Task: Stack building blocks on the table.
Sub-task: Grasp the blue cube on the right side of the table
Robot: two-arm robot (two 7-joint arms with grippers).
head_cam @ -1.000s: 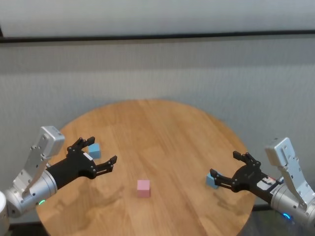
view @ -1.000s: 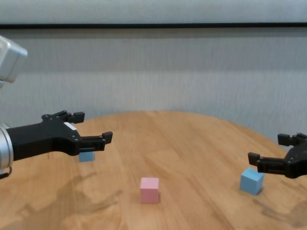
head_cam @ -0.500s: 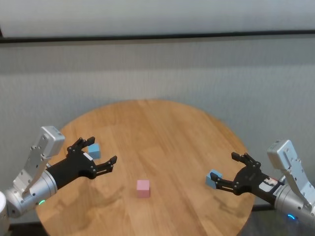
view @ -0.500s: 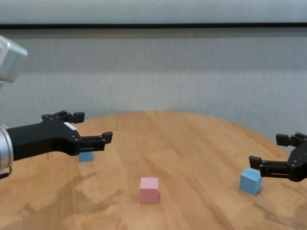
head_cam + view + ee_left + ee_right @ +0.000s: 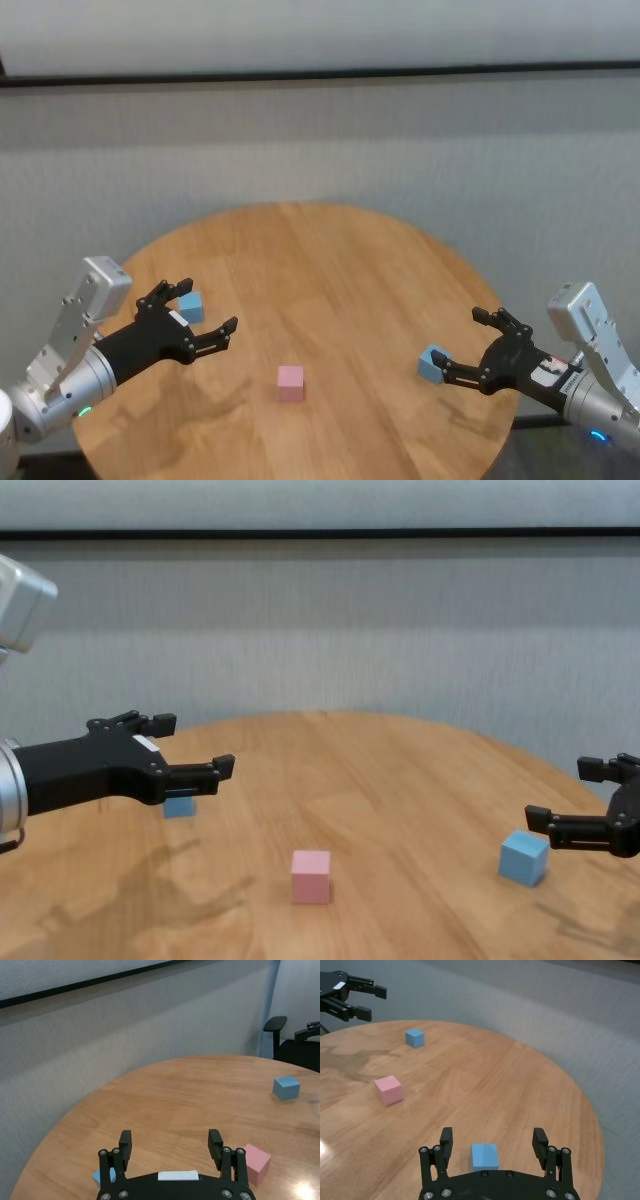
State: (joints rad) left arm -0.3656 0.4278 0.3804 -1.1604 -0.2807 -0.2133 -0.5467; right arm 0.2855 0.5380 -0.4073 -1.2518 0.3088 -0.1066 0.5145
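On the round wooden table (image 5: 320,260) lie three building blocks. The pink one (image 5: 291,383) sits near the front middle. One light blue block (image 5: 190,306) lies at the left, just behind my open left gripper (image 5: 208,305), which hovers above the table. The other light blue block (image 5: 432,364) rests at the right, just ahead of my open right gripper (image 5: 460,342). In the right wrist view that block (image 5: 485,1156) lies between the spread fingers (image 5: 446,1140), apart from both. Neither gripper holds anything.
A grey wall with a dark rail runs behind the table. In the left wrist view a dark chair (image 5: 276,1025) stands past the table's far edge. The table's right edge lies close to the right blue block (image 5: 524,857).
My right gripper has barely moved beside the right blue block. The left arm and all blocks have stayed put.
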